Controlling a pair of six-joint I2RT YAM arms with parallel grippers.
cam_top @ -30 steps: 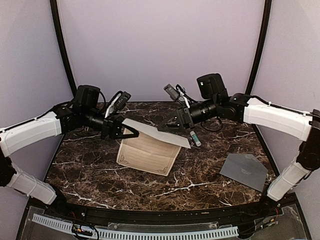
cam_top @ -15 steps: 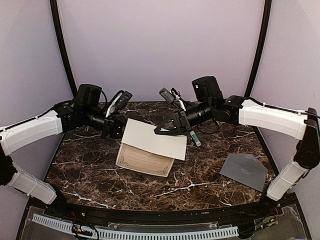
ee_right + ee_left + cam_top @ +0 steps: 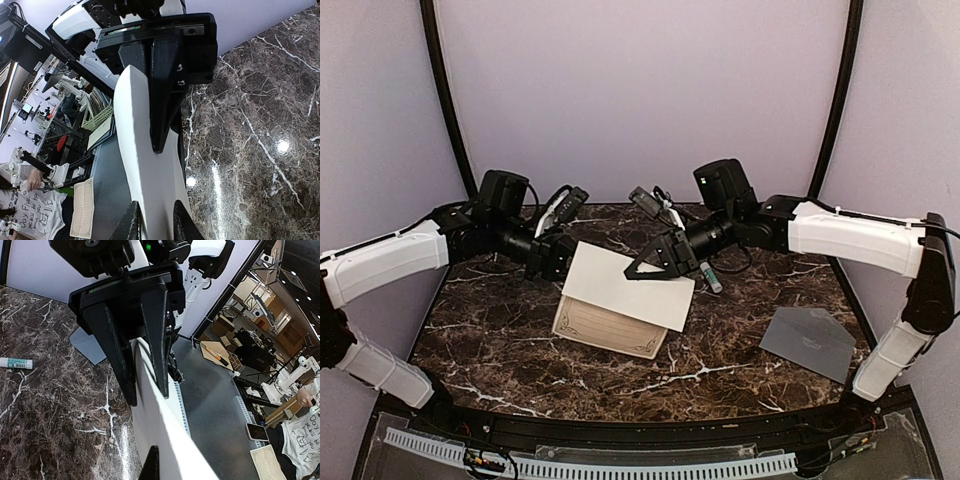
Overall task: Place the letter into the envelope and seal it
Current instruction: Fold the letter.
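Observation:
The cream letter (image 3: 620, 300) is held above mid-table with its bordered near half hanging. Its far half is lifted and bent forward over that half, blank side up. My left gripper (image 3: 560, 262) is shut on the sheet's far left corner. In the left wrist view one fingertip (image 3: 151, 455) shows against the white sheet (image 3: 165, 440). My right gripper (image 3: 655, 265) straddles the far right edge. Its fingers (image 3: 131, 222) stand on either side of the paper (image 3: 145, 170) with a narrow gap. The grey envelope (image 3: 808, 342) lies flat at the right, away from both grippers.
A glue stick (image 3: 710, 277) lies just right of the letter, under the right wrist. The dark marble table (image 3: 500, 340) ends in a curved black rim at the front. Lavender walls enclose the back and sides.
The right gripper's jaws have drawn in from wide to narrow around the sheet's edge. The right arm has carried the raised half forward, so it covers more of the bordered half.

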